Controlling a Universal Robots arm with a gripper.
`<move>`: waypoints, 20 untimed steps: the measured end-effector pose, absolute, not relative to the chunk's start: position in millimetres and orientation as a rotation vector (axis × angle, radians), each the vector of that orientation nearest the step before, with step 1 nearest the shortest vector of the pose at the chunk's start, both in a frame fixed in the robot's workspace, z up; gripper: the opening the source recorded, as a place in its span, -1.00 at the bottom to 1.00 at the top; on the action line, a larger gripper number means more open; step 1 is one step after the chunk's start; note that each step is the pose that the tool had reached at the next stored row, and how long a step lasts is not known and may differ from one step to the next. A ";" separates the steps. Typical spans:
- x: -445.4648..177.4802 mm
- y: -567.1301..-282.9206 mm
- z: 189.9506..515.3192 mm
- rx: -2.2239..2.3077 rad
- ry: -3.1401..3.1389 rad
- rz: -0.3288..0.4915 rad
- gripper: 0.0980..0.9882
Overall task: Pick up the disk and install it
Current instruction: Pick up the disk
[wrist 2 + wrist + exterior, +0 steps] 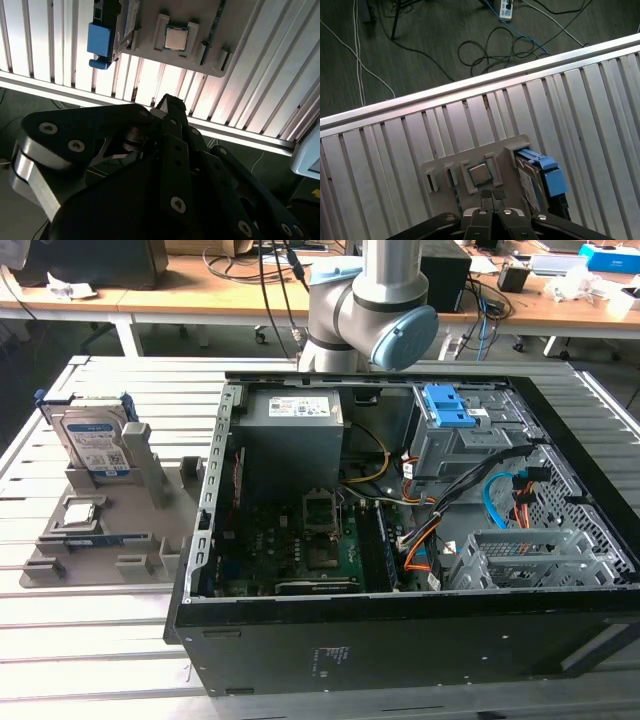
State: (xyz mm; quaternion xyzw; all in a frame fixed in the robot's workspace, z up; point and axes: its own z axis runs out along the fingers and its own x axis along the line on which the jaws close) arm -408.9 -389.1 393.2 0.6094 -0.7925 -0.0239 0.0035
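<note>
Disk (95, 445): standing on edge in a slot at the far end of the grey tray (110, 540), on the exterior view's left, well apart from the PC case, nothing gripping it
Claw (492, 195): fingertips pressed together with nothing between them; same story for the claw (167, 102) in the second wrist view. It hangs clear of the tray and the disk, can't tell how high
Chip (480, 173): small square silver one in its own pocket on the tray, lining up right past the claw tips in the first wrist view, with the disk in the slot just beside it
In the way: a grey upright post (150, 465) of the tray stands just beside the disk, between it and the case
Table (100, 640): slatted aluminium, carries both tray and case
PC case (400, 640): black, lying on its side with the panel off, motherboard and orange and blue cables showing, grey cage with a blue latch (447, 405) toward the back
Arm (370, 300): grey with a blue joint cap, up behind the case
View differences: exterior view gives the disk's label face with the barcodes; the wrist views give it edge-on with the blue side rail (99, 40) sticking out; the first wrist view adds dark floor with loose cables (505, 45) past the table edge
Way back: wooden desks (200, 295) with more cables
</note>
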 end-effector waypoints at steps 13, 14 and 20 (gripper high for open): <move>-408.9 -389.1 393.2 2.062 -2.356 -0.074 -0.98; -408.9 -389.1 393.2 2.079 -2.341 -0.074 -0.98; -408.9 -389.1 393.2 2.142 -2.281 -0.073 -0.98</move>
